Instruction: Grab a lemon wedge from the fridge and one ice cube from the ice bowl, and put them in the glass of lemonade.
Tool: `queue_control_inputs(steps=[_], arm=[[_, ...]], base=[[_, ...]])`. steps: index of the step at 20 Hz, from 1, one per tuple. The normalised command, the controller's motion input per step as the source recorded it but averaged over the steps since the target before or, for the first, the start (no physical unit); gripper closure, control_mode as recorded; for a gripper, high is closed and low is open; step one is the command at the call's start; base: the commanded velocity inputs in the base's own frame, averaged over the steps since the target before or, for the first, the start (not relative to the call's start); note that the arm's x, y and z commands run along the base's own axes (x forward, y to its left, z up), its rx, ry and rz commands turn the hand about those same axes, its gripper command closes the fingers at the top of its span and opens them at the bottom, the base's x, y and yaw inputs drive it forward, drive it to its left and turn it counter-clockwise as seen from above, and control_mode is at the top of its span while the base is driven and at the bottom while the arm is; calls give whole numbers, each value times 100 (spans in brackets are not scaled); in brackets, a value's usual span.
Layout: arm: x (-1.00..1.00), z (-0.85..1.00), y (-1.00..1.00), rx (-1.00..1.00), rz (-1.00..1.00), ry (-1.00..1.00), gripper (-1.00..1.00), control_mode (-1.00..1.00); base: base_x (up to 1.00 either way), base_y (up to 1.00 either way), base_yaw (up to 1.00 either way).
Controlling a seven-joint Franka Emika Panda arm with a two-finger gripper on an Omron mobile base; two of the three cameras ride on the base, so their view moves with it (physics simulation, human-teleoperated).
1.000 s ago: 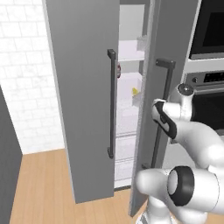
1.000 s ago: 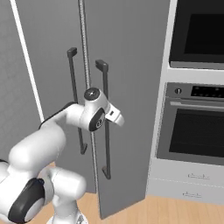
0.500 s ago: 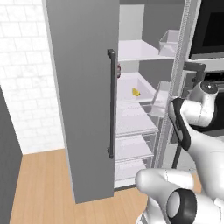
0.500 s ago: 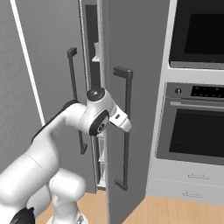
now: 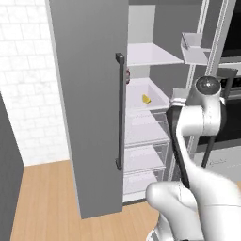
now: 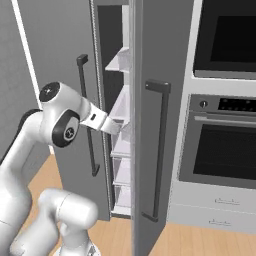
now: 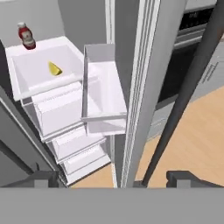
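The fridge (image 5: 89, 108) door stands partly open. The lemon wedge (image 7: 54, 68) sits on a white shelf (image 7: 30, 70) in the upper left of the hand view, near a red bottle (image 7: 26, 36). The gripper (image 7: 113, 179) has its jaws wide apart, holding nothing, with the dark door handle (image 7: 188, 92) off to the right. Reaching in could bump the door edge, because the gap looks narrow.

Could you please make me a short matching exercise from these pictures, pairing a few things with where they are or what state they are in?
Things:
1. lemon wedge
2. red bottle
3. fridge's right door
4. hand

Descriptions:
A. swung partly open
B. fingers spread, holding nothing
C. lying on a white shelf
D. standing at the back of that shelf

Pairs: 1-C, 2-D, 3-A, 4-B
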Motion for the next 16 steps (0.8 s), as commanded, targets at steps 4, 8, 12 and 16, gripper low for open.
queue_control_inputs(steps=[4, 8, 12, 16], arm=[[88, 3, 71, -43, -2, 32, -100, -100], [100, 5, 11, -45, -4, 59, -100, -100], [92, -2, -11, -30, 0, 53, -100, -100], [31, -35, -31, -8, 0, 19, -100, -100]], base=[[0, 0, 0], [0, 0, 0], [0, 0, 0], [0, 0, 0]])
